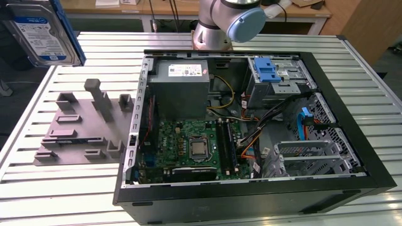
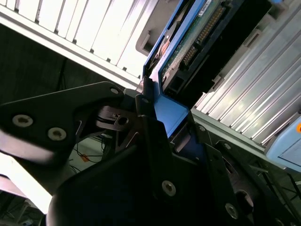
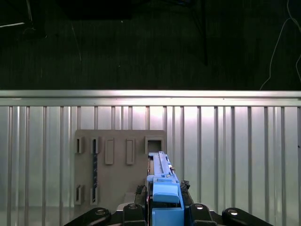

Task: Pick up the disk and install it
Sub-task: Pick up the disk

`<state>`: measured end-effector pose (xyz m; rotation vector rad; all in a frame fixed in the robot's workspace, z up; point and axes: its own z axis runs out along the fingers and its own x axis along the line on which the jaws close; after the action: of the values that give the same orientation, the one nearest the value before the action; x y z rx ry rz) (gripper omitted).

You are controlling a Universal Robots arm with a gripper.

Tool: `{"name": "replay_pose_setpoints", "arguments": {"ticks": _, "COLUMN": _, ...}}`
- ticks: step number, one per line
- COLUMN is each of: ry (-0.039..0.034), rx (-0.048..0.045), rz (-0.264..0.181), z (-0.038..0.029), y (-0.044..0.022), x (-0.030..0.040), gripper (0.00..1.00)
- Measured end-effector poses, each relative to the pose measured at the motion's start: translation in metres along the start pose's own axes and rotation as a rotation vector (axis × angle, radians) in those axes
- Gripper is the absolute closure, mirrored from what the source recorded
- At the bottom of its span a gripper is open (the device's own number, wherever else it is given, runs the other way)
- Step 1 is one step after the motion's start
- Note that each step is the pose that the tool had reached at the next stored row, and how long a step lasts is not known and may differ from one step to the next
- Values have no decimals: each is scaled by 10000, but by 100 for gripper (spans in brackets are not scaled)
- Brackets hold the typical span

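At the exterior view's left the disk (image 1: 41, 33), clamped in the gripper (image 3: 164, 197), hangs high over the table (image 1: 100, 52) with open air around it. Beneath it the grey fixture (image 1: 82, 127) raises several posts; the bare slats around it lie open. To the exterior view's right the case (image 1: 133, 132) is open on top, behind raised walls. Inside, the power supply (image 1: 182, 87) fills the far left, cables (image 1: 251, 136) cross the middle, and the drive cage (image 1: 276, 77) sits near right, away from the arm's base (image 1: 217, 28).
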<state>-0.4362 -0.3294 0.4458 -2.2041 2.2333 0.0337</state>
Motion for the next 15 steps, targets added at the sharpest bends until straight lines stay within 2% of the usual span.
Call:
{"name": "replay_pose_setpoints", "arguments": {"ticks": 9, "ry": 0, "rx": 0, "rz": 0, "z": -51, "y": 1, "x": -1, "gripper": 64}}
{"name": "replay_pose_setpoints", "arguments": {"ticks": 15, "ry": 0, "rx": 0, "rz": 0, "z": -131, "y": 2, "x": -2, "gripper": 64}}
